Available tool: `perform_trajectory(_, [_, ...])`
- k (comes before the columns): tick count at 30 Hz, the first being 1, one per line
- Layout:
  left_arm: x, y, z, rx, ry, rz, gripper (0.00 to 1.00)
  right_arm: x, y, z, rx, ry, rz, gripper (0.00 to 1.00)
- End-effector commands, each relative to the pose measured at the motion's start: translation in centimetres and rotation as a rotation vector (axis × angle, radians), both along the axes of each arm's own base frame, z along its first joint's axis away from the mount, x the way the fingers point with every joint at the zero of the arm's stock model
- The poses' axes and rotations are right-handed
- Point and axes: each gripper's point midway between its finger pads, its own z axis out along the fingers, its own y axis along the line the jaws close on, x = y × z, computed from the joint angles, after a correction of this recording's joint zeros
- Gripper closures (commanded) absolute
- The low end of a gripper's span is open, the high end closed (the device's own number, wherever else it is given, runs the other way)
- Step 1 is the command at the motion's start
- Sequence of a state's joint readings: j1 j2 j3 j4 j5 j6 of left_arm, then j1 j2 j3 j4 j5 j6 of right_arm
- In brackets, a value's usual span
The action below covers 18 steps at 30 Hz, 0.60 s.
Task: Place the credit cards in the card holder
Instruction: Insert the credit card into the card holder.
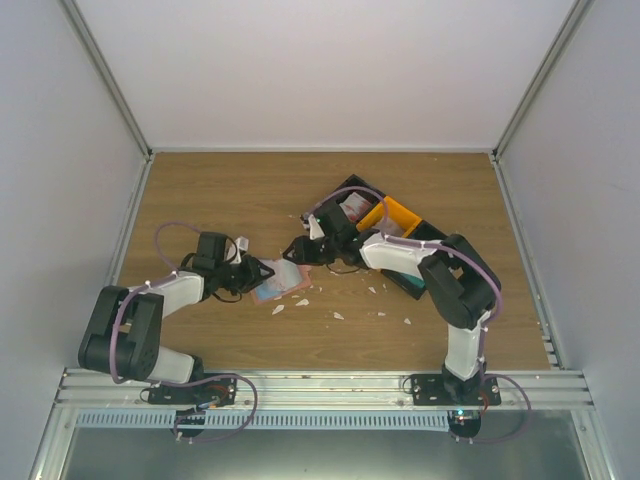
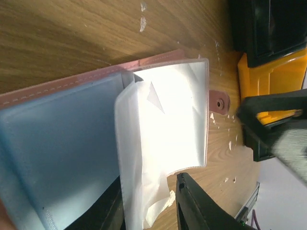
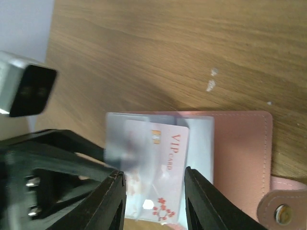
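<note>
**"VIP CARD" is the only legible wording, printed on a pale credit card (image 3: pixel 158 177) in the card holder (image 3: pixel 240 153).**

Seen from the right wrist, the red letters "VIP" stand large near the card's upper right corner, with "CARD" in smaller red type running on beside them. A small gold chip mark (image 3: pixel 154 135) sits just left of the lettering, and a spray of red blossoms (image 3: pixel 160 207) is printed toward the card's lower end. The card lies under a clear, glare-washed sleeve (image 3: pixel 201 129) on the salmon-pink holder. Any finer print is too blurred to read, and nothing in the top external or left wrist views is sharp enough to make out.
</note>
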<state>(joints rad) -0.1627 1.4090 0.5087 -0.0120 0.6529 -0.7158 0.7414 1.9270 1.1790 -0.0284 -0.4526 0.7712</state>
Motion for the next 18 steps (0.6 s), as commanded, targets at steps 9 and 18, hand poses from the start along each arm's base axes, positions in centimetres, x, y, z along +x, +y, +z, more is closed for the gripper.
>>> perform_trajectory(9, [0.2, -1.5, 1.7, -0.058, -0.033, -0.068, 0.65, 1.1, -0.9, 4.5, 0.012, -0.146, -0.058, 0.65])
perform_trajectory(18, [0.4, -3.0, 2.6, -0.091, -0.050, -0.101, 0.62, 0.7, -1.9, 2.2, -0.087, -0.124, -0.050, 0.66])
